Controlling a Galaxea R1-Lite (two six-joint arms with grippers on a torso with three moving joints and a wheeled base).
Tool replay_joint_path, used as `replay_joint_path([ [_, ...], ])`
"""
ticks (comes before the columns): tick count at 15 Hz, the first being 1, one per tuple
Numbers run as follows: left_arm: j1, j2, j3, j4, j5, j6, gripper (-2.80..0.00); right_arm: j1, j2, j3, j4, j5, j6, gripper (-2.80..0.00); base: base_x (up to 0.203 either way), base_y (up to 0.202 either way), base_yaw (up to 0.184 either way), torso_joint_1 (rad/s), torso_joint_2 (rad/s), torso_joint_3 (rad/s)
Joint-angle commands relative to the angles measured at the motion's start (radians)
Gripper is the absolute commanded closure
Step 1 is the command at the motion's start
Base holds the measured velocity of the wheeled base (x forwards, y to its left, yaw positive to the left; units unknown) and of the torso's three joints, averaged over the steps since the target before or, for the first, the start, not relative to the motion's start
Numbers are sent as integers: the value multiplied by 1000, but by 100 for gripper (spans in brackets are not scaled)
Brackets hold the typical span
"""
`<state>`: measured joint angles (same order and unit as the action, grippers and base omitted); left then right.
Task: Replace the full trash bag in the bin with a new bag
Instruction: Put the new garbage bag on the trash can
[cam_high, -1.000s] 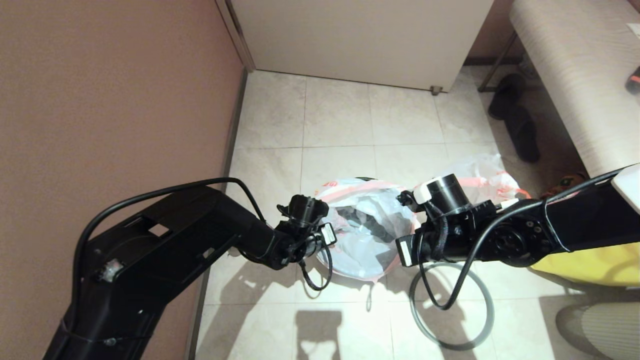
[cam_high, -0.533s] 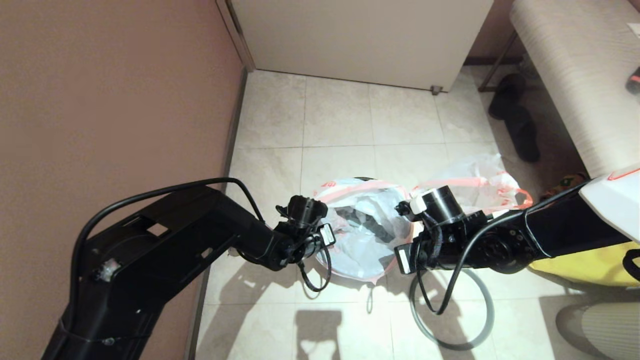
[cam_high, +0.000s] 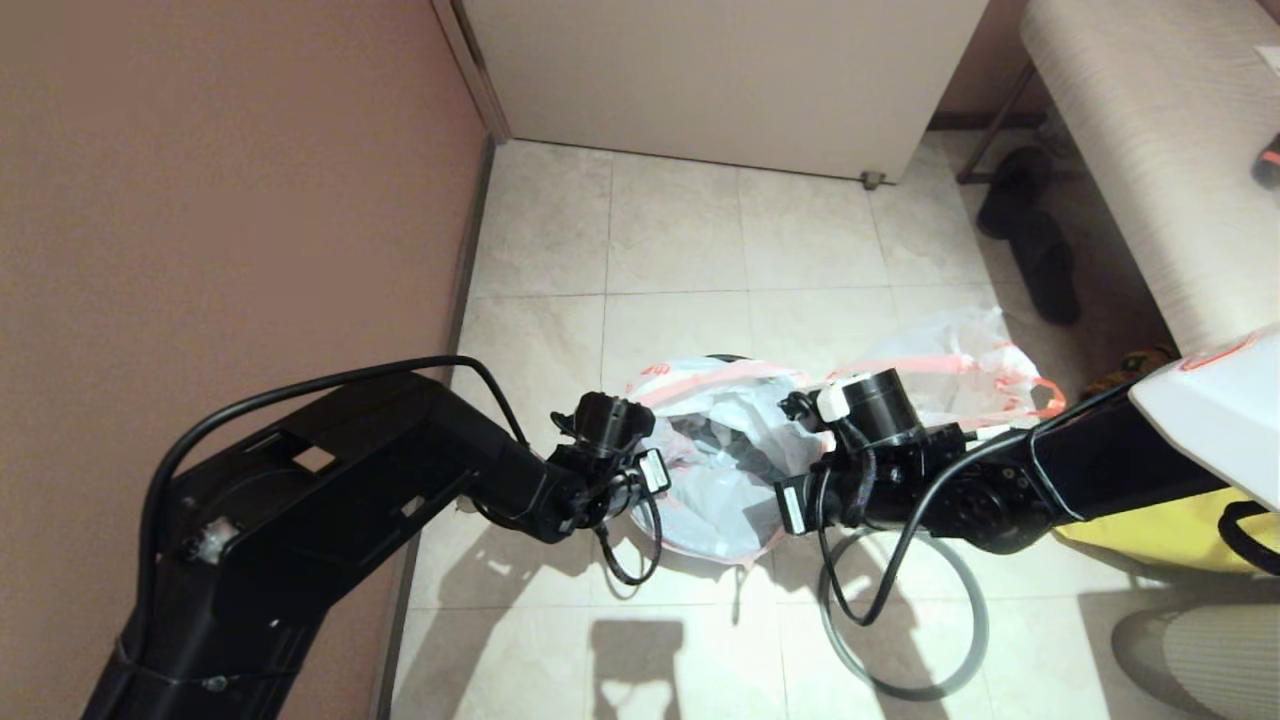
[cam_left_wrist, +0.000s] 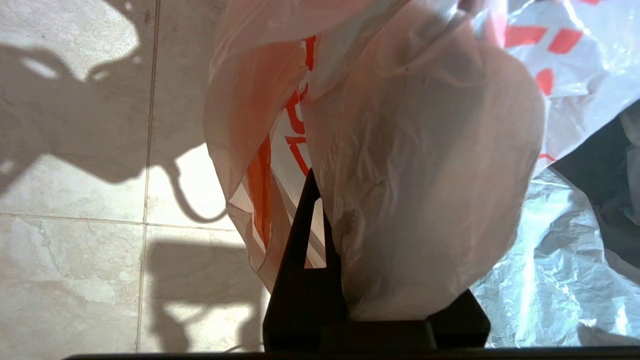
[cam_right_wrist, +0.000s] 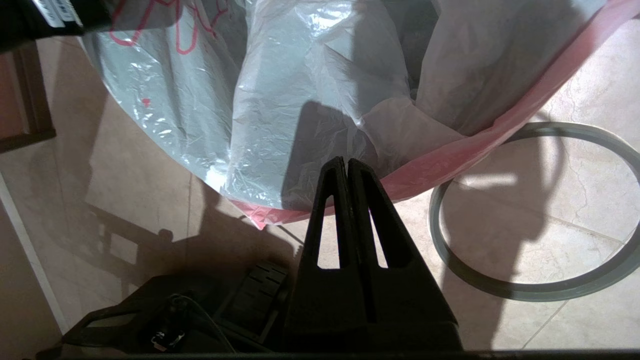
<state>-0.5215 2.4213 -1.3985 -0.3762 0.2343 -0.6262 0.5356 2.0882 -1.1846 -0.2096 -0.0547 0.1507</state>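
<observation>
Translucent white thin plastic new bag (cam_high: 720, 470) with pink-red rim band draped in round black bin (cam_high: 735, 358) on tiled floor. Left gripper (cam_left_wrist: 320, 200) at near-left rim, clamped on bunched film. Right gripper (cam_right_wrist: 347, 167) at right rim, fingers pressed together, empty. Thin grey hoop (cam_high: 905, 615) flat on floor beside. Full trash bag (cam_high: 950, 370) behind right arm.

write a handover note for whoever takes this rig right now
Left gripper: shut on the new bag, at the bin's left side.
Right gripper: shut, nothing visibly held, over the bag's rim on the right side.
Done: the full trash bag is out, on the floor to the right of the bin; the new bag is spread over the mouth.
Left: probably seat the rim and refit the grey hoop, lying on the floor.
</observation>
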Motion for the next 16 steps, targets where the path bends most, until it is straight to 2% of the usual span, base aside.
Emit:
replay_joint_path([
  [1,0,-1,1,-1,2,-4,0,-6,38,-3,-2,0,-4,0,0,0,0,0,0,0],
  [7,-2,-1,1,-1,2,-4,0,-42,56,-7,-28,-5,-48,0,0,0,0,0,0,0],
  [12,-2,-1,1,-1,2,-3,0,-39,9,0,49,-29,-45,0,0,0,0,0,0,0],
  [13,-2,1,1,-1,2,-3,0,-38,-2,0,54,-45,-46,0,0,0,0,0,0,0],
  [15,-2,-1,1,-1,2,-3,0,-35,-7,-2,41,-137,-65,0,0,0,0,0,0,0],
  [16,-2,-1,1,-1,2,-3,0,-33,-6,-3,22,-194,-110,0,0,0,0,0,0,0],
])
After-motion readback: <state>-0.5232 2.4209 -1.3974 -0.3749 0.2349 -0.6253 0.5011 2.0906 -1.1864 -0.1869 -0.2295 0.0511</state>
